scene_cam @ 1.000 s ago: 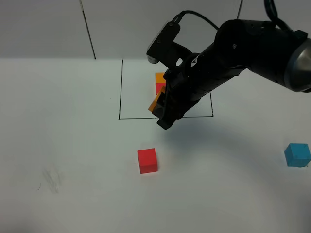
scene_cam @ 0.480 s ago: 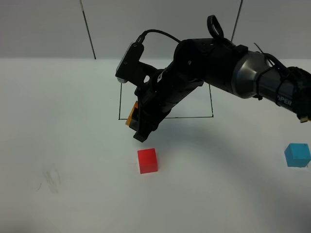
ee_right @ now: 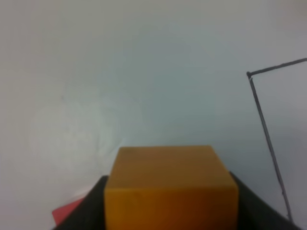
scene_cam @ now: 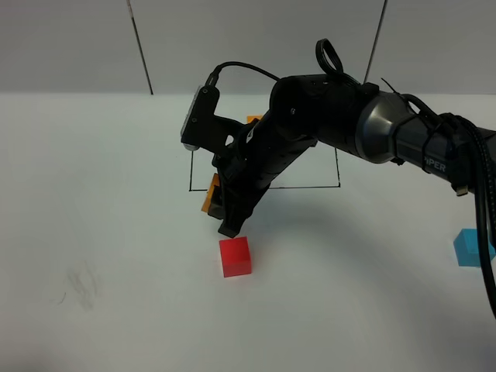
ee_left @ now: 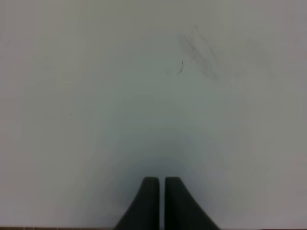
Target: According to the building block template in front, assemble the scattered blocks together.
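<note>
Orange cube (ee_right: 171, 184) clamped in right end effector (scene_cam: 223, 218), just above red cube (scene_cam: 235, 256).

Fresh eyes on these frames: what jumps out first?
The right gripper dominates, reaching across the middle of the white table with an orange cube clamped in it, close beside the red cube. A lone blue cube sits far right, and a black drawn rectangle lies behind the arm.

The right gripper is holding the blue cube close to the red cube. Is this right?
No. The right gripper holds the orange cube, not the blue cube, as the right wrist view shows. It is close to the red cube.
</note>
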`<state>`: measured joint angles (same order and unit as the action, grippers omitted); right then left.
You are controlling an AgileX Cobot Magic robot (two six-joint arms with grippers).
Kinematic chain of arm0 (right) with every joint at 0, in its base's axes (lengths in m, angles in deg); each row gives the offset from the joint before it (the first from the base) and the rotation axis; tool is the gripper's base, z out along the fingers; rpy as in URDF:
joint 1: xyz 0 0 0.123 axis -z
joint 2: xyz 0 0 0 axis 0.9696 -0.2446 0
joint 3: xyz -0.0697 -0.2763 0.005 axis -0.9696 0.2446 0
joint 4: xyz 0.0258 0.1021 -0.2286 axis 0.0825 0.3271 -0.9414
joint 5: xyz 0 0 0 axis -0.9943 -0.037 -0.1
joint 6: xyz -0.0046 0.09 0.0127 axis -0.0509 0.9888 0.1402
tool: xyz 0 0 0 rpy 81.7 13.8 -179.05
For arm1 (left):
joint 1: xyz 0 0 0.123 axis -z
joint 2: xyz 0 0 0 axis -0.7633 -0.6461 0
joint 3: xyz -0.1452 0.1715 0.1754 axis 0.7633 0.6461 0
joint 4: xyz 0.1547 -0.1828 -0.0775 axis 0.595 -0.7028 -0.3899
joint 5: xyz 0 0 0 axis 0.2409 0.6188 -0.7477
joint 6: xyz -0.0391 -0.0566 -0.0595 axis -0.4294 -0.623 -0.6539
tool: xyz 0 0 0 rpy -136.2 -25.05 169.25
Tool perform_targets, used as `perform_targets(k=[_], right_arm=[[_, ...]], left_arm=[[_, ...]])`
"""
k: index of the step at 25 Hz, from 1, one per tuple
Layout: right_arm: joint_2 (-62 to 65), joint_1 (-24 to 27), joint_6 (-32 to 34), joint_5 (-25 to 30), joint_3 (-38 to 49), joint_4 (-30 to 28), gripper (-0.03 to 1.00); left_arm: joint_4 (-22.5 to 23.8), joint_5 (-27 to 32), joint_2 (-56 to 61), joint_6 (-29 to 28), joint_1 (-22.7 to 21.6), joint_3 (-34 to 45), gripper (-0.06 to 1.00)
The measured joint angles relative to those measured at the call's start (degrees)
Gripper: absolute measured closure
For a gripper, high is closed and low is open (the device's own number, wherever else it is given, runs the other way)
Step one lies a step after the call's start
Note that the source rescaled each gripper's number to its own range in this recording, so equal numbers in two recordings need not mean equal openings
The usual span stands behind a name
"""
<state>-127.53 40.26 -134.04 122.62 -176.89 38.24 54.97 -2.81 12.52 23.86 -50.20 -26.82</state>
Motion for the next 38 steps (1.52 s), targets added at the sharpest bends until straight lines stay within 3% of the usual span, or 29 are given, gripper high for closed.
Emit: perform_targets(k=[8, 14, 29, 38], right_arm=[[-0.3, 0.0, -8.0, -1.0, 0.0, -1.1, 0.41], [-0.3, 0.0, -18.8, -1.0, 0.0, -2.4, 0.41], [-1.0, -2.1, -66.6, -0.1, 0.0, -3.1, 0.41], [-1.1, -4.0, -67.3, -1.5, 0.0, -16.2, 0.41]], left_arm=[[0.0, 0.0, 0.0, 0.0, 0.0, 0.0, 0.94], [0.0, 0.0, 0.0, 0.1, 0.0, 0.0, 0.94], [0.0, 0.0, 0.0, 0.1, 0.0, 0.0, 0.94], [0.0, 0.0, 0.0, 0.1, 0.0, 0.0, 0.94]])
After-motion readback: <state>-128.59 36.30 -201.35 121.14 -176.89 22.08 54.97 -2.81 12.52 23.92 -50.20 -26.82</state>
